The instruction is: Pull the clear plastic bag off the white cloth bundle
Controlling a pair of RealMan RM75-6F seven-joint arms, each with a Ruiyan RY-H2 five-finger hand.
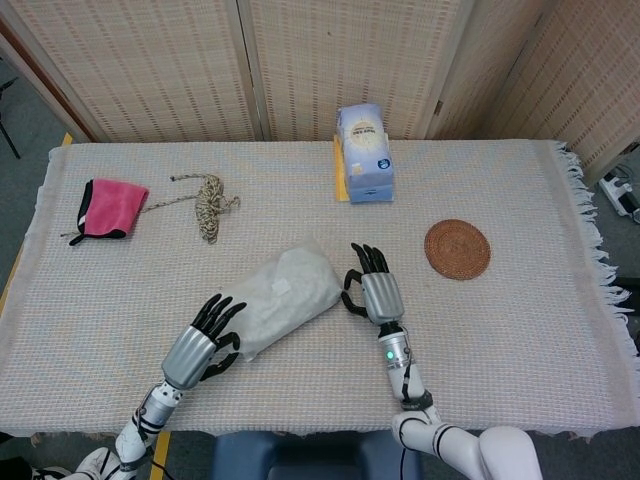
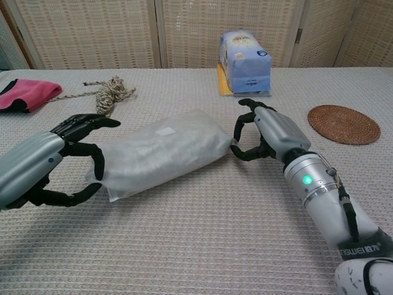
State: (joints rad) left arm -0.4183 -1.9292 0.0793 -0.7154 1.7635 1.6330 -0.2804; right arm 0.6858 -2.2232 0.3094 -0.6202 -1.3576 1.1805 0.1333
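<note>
1. Clear plastic bag [image 2: 163, 155] with the white cloth bundle [image 1: 285, 297] inside is lying slantwise in the middle of the table [image 1: 520, 330], and it's looking fully covered, so nothing's peeled off yet.
2. Far left, a pink cloth [image 1: 106, 208] and a coil of rope [image 1: 209, 206] are just sitting well out of the way.
3. Left hand [image 2: 58, 163] is at the bag's near-left end, fingers curled around that end, pinching the corner between thumb and index finger.
4. Right hand [image 2: 264, 130] is reaching at the far-right end, fingertips [image 2: 236, 153] touching or almost touching the plastic. Can't tell if it's actually pinching.
5. I'd say this is the get-a-grip stage. Next move probably needs one hand pinning the bundle while the other is tugging film only.
6. Further right, a blue pack [image 1: 363, 152] and woven coaster [image 1: 457, 249] aren't involved.
</note>
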